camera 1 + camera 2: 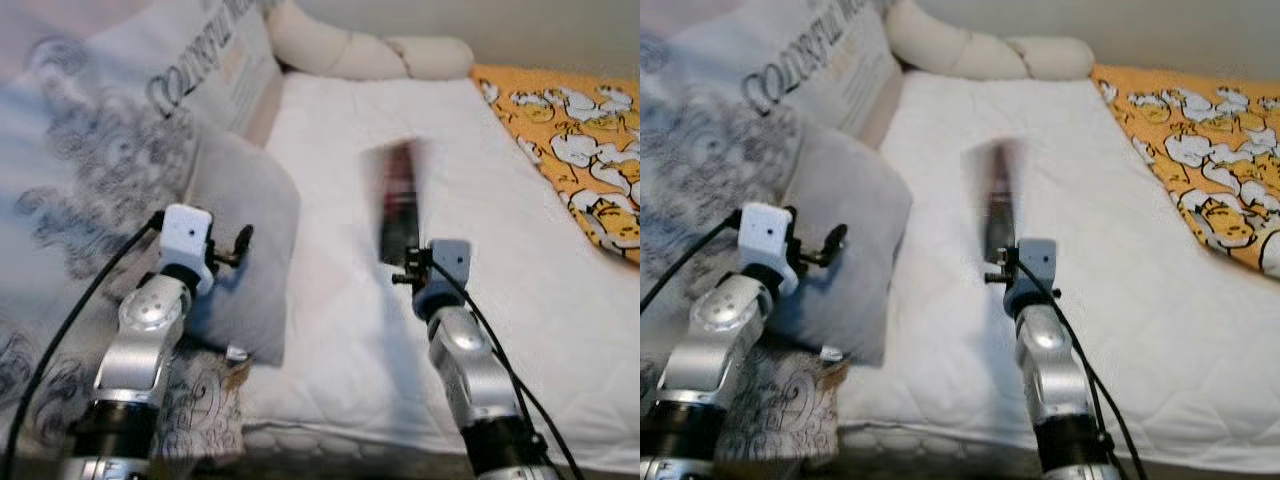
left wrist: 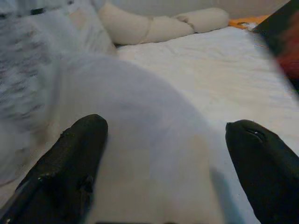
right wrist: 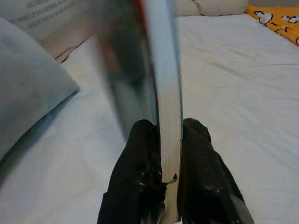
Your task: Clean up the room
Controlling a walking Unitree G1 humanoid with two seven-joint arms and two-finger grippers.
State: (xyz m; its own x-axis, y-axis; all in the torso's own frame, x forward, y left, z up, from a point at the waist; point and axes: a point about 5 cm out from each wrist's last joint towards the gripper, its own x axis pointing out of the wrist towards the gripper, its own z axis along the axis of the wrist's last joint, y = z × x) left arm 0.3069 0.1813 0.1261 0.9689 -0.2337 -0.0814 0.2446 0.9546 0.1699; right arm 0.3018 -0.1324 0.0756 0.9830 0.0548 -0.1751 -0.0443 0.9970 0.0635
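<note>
Right claw (image 3: 169,140) is clenched on the lower edge of a thin dark-covered book (image 3: 154,70), holding it upright above the white quilted mattress (image 1: 480,300); the book is blurred. Left claw (image 2: 163,154) hangs released over a soft grey pillow (image 1: 245,250), touching nothing. Beyond lie a large printed grey-white cushion (image 1: 90,130), a cream knotted bolster (image 1: 350,50) at the bed's head, and an orange cartoon-print blanket (image 1: 580,150) on the robot's right. By my reading the tidying is under way: the book is picked up but not yet put away, and the bedding is unstraightened.
</note>
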